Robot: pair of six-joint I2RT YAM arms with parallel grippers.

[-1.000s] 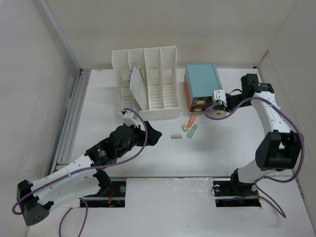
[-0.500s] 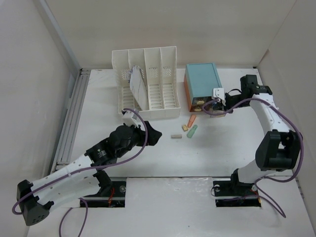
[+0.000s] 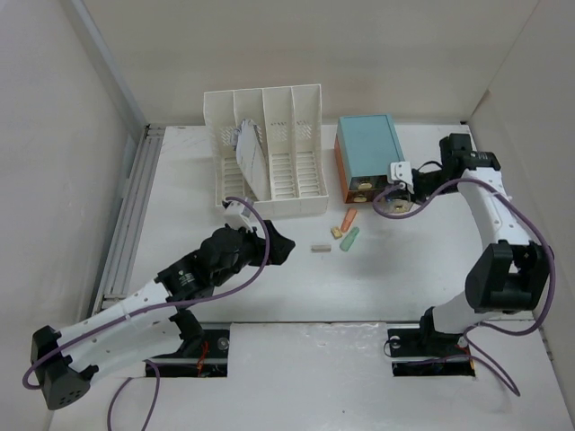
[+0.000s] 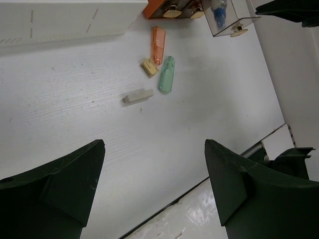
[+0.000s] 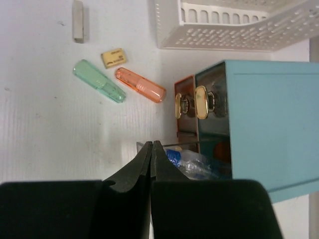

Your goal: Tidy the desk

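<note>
The white desk [image 3: 422, 260] carries an orange marker [image 3: 348, 218], a green marker [image 3: 349, 238], a yellow eraser [image 3: 336, 233] and a grey stick [image 3: 321, 247] at its middle. My left gripper [image 3: 274, 244] is open and empty above the desk, left of these items, which show ahead of it in the left wrist view [image 4: 167, 74]. My right gripper [image 3: 406, 184] is shut, its tips [image 5: 152, 144] at the front wall of a clear drawer [image 5: 194, 162] pulled out of the teal drawer box [image 3: 368, 148]. I cannot tell if they pinch the wall. The drawer holds a blue-and-clear item.
A white slotted file rack [image 3: 269, 153] with papers in a left slot stands at the back. A grey metal rail [image 3: 135, 206] runs along the desk's left edge. White walls close in the left, back and right sides.
My right gripper shifted slightly towards the teal box and back out again beside the clear drawer. The left arm and the loose items have not moved.
</note>
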